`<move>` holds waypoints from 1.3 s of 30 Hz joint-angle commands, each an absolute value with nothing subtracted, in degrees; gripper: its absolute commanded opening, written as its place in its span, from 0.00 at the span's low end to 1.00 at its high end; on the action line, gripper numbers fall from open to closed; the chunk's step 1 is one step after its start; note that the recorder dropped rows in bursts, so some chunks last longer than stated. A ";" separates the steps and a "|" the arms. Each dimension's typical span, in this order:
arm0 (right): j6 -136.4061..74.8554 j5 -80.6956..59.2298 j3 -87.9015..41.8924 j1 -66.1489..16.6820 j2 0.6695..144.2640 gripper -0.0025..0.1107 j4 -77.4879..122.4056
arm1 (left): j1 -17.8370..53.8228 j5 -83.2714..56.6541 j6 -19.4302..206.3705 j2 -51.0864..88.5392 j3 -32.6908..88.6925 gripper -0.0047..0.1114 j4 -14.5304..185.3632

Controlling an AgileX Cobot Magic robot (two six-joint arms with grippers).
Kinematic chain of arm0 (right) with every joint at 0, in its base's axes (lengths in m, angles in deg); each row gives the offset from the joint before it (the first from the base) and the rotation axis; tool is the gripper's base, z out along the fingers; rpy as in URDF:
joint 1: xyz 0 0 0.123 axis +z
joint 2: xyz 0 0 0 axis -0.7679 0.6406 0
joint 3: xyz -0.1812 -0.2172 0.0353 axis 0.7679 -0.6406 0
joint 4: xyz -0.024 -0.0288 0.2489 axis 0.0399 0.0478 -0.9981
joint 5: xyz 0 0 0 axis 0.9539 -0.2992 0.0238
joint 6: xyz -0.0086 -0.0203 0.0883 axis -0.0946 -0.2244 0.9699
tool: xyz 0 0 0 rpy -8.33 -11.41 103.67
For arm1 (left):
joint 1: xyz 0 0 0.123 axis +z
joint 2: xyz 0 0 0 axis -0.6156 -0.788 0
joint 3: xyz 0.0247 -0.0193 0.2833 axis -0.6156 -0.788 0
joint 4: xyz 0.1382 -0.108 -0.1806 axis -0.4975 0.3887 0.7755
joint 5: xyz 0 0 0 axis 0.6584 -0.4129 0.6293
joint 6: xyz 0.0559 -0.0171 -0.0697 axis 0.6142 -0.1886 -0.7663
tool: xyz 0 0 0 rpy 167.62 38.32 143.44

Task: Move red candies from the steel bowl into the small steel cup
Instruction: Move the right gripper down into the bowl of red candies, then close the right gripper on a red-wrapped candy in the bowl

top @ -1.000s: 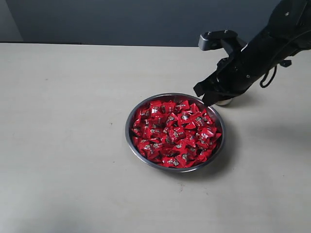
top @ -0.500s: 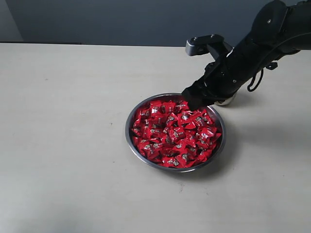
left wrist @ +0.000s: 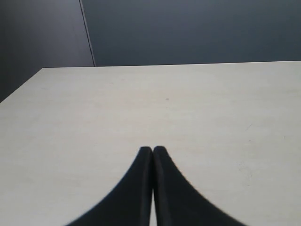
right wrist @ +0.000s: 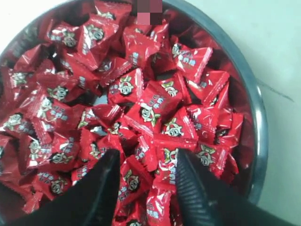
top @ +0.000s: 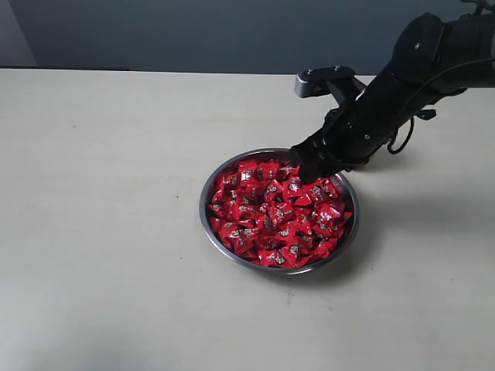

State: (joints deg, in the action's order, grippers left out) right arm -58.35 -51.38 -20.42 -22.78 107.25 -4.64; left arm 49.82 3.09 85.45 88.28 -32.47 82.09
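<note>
Pale beige tabletop [top: 100, 232] filled most of the exterior view, with a dark grey wall [top: 193, 31] running across the top of the frame. Just right of centre sat the steel bowl [top: 203, 207], heaped with the red candies [top: 271, 212]. From the upper right corner the black right arm [top: 418, 69] slanted down toward the bowl's upper right rim, where the right gripper [top: 308, 165] hung at the edge of the pile. Its wrist view showed the two ribbed fingers [right wrist: 193, 188] spread apart with nothing clamped, and several wrapped candies lay in the gap below them. Whether the tips touched the wrappers could not be told. The left gripper [left wrist: 152, 149] appeared only in its own wrist view. Its jaws were pressed together with nothing between them, over bare table, with the dark wall beyond.
</note>
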 commanded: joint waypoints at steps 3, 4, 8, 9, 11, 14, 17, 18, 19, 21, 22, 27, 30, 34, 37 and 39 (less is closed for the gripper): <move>-58.33 -50.25 -20.18 -22.73 110.47 0.36 -3.27 | 49.27 2.99 85.30 88.54 -32.69 0.04 81.74; -58.33 -50.12 -20.18 -22.73 110.80 0.36 -3.11 | 49.27 2.99 85.30 88.54 -32.69 0.04 81.74; -58.33 -48.88 -20.18 -22.73 111.22 0.36 -2.23 | 49.27 2.99 85.30 88.54 -32.69 0.04 81.74; -58.33 -48.71 -20.18 -22.73 111.22 0.36 -2.23 | 49.27 2.99 85.30 88.54 -32.69 0.04 81.74; -58.33 -48.28 -20.18 -22.73 111.22 0.36 -1.83 | 49.27 2.99 85.30 88.54 -32.69 0.04 81.74; -58.33 -48.15 -20.18 -22.73 111.22 0.36 -1.35 | 49.27 2.99 85.30 88.54 -32.69 0.04 81.74; -58.33 -48.15 -20.18 -22.73 111.22 0.36 -1.35 | 49.27 2.99 85.30 88.54 -32.69 0.04 81.74; -58.33 -48.15 -20.18 -22.73 111.22 0.36 -1.35 | 49.27 2.99 85.30 88.54 -32.69 0.04 81.74; -58.33 -48.15 -20.18 -22.73 111.22 0.36 -1.35 | 49.27 2.99 85.30 88.54 -32.69 0.04 81.74; -58.33 -48.15 -20.18 -22.73 111.22 0.36 -1.35 | 49.27 2.99 85.30 88.54 -32.69 0.04 81.74; -58.33 -48.15 -20.18 -22.73 111.22 0.36 -1.35 | 49.27 2.99 85.30 88.54 -32.69 0.04 81.74; -58.33 -47.93 -20.18 -22.73 111.22 0.36 -1.36 | 49.27 2.99 85.30 88.54 -32.69 0.04 81.74; -58.33 -47.78 -20.18 -22.73 111.22 0.36 -1.47 | 49.27 2.99 85.30 88.54 -32.69 0.04 81.74; -58.33 -48.04 -20.18 -22.73 111.22 0.36 -2.07 | 49.27 2.99 85.30 88.54 -32.69 0.04 81.74; -58.69 -48.56 -20.18 -22.73 111.22 0.36 -2.18 | 49.27 2.99 85.30 88.54 -32.69 0.04 81.74; -58.98 -48.69 -20.18 -22.73 111.22 0.36 -2.07 | 49.27 2.99 85.30 88.54 -32.69 0.04 81.74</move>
